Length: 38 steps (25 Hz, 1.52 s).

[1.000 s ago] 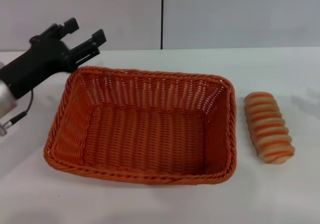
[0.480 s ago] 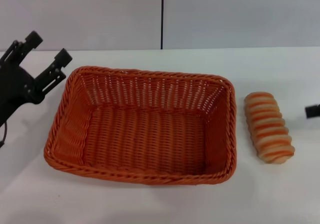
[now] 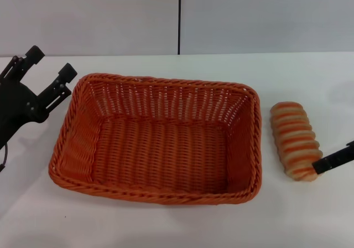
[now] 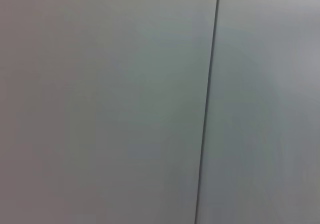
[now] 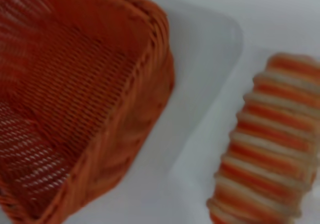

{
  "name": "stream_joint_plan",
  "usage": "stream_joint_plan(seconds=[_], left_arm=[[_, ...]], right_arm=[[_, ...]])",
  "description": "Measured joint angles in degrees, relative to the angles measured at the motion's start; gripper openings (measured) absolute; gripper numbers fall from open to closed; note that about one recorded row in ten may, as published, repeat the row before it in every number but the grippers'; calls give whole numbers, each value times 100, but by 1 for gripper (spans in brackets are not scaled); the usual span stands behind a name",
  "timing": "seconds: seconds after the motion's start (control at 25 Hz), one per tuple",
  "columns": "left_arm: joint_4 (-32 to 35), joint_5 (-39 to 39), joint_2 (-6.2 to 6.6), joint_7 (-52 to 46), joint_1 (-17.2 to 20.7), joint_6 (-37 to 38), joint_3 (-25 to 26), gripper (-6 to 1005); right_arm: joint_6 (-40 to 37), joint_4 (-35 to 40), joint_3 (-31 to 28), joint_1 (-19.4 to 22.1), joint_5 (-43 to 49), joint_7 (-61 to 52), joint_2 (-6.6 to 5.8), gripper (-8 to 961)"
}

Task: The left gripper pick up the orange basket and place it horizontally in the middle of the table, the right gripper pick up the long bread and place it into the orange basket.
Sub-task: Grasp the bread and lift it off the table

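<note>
The orange basket (image 3: 160, 101) lies lengthwise across the middle of the white table (image 3: 166, 226), with nothing in it. My left gripper (image 3: 51, 61) hovers just off the basket's far left corner, open and apart from the rim. The long bread (image 3: 296, 140) lies on the table to the right of the basket, a small gap between them. A black finger of my right gripper (image 3: 333, 161) reaches in from the right edge and ends close to the bread's near end. The right wrist view shows the basket (image 5: 75, 99) corner and the bread (image 5: 272, 154) close by.
A pale grey wall with a dark vertical seam (image 3: 179, 18) stands behind the table; the left wrist view shows only this wall and its seam (image 4: 207, 109). Bare tabletop lies in front of the basket and beyond the bread.
My left gripper has drawn back leftward from the basket's far left corner. The right gripper's finger has come in from the right edge, down toward the bread's near end.
</note>
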State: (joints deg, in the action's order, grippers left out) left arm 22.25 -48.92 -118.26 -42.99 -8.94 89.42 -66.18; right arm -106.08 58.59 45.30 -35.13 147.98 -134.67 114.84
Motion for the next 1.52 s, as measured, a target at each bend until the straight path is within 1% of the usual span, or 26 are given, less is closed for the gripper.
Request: stream_joint_plan(seconds=[0.12,0.24,0.72,0.96,1.2,1.28,1.4,1.48,1.52], left_arm=[[-16,12,9,-7,26,42,48,827],[-34,14,10,-29,52,47,62,827],[-52,15,14,-21,72,50,77,827],[-55,12,23,-47,94,50,79,827],[-55,11,23,-57,102,88,79,827],[-55,11,23,-57,104,98,79,827],[-55,11,23,-59,105,117,79,827],[-55,13,23,-59,105,121,79,827],[-54,13,23,-60,104,133,79,827]], right_arm=[[288,-19,23,-31,358,-95,105,622],[361,-50,22,-28,419,-108,126,608],[1077,-689,22,-112,404,-9,144,550],[1313,-709,14,-104,247,44,200,521],[1397,-725,-3,-93,104,115,204,464],[1400,-689,-35,-84,47,115,208,441],[1477,-435,-54,69,-236,83,228,406],[1595,-53,-58,270,-436,-19,277,386],[1659,379,-79,469,-617,-117,328,378]])
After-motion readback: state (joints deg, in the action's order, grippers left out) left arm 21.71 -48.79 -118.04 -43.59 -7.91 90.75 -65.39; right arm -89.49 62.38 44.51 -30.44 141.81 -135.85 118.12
